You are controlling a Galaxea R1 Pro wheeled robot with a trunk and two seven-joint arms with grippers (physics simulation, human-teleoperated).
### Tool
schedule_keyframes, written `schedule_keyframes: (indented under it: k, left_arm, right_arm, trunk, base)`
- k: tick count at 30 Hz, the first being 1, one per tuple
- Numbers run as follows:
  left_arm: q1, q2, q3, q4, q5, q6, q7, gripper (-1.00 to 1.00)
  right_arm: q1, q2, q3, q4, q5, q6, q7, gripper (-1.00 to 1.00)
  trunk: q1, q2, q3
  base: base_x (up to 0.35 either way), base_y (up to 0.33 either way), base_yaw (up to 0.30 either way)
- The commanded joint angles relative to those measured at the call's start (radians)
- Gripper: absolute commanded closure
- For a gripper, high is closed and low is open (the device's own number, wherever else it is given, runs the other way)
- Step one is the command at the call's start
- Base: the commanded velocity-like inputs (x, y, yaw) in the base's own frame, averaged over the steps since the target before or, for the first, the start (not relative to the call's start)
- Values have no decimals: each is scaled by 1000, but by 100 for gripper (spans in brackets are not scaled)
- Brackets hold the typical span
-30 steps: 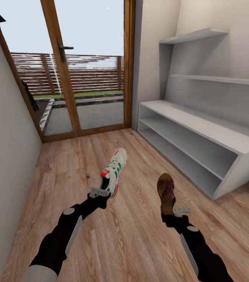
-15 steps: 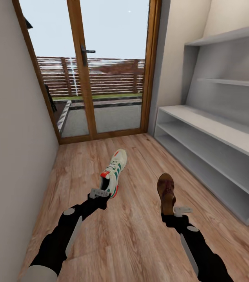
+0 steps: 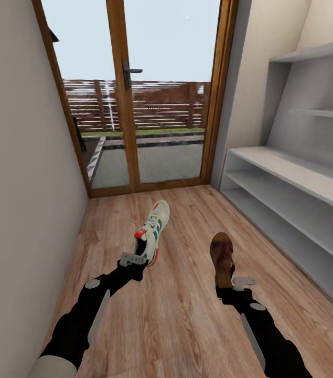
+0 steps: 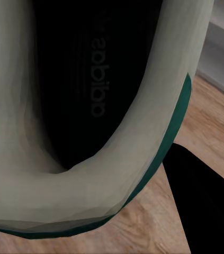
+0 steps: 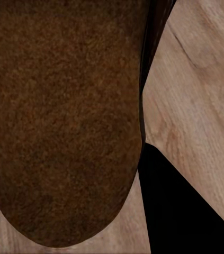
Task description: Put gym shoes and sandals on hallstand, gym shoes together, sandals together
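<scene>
One gym shoe (image 3: 154, 231), white with green stripes and a red-orange heel, hangs above the corridor floor (image 3: 182, 320) with my left gripper (image 3: 137, 258) shut on its heel collar. The left wrist view looks down into the shoe's dark opening and pale collar (image 4: 159, 79). My right gripper (image 3: 228, 283) is shut on the heel end of one brown sandal (image 3: 222, 256), whose dark insole (image 5: 59, 121) shows close up in the right wrist view. The hallstand (image 3: 302, 178) stands along the right wall with bare shelves. The second gym shoe and second sandal are out of view.
A wood-framed glass door (image 3: 135, 105) closes the corridor's far end, with a fence and garden behind it. A plain wall (image 3: 19, 184) runs close along the left. Two stepped wall shelves (image 3: 318, 52) hang above the hallstand's bench top.
The view has swung to the left, so the door now sits nearer the middle and the hallstand nearer the right edge. Both arms hold their shoes as before.
</scene>
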Motion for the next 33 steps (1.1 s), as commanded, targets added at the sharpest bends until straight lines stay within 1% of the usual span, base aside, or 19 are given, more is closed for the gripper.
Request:
schedule_keyframes:
  k: [1,20,29,33]
  left_arm:
    - [0,-1,1,-1,-3,5,-5,100]
    - [0,-1,1,0,-3,5,-5,100]
    - [0,-1,1,0,-3,5,-5,100]
    - [0,-1,1,0,-3,5,-5,100]
  right_arm:
    - [0,0,0,-2,-2,7,-2,100]
    - [0,-2,0,-1,-2,7,-2,100]
    - [0,-2,-1,-2,-9,7,-2,100]
    - [0,-2,-1,-2,-10,7,-3,100]
  trunk:
    - [0,0,-1]
    - [0,0,-1]
    - [0,0,-1]
    - [0,0,-1]
  base:
    - [318,61,14]
    - [340,5,1]
    - [344,0,-3]
    - [324,0,-224]
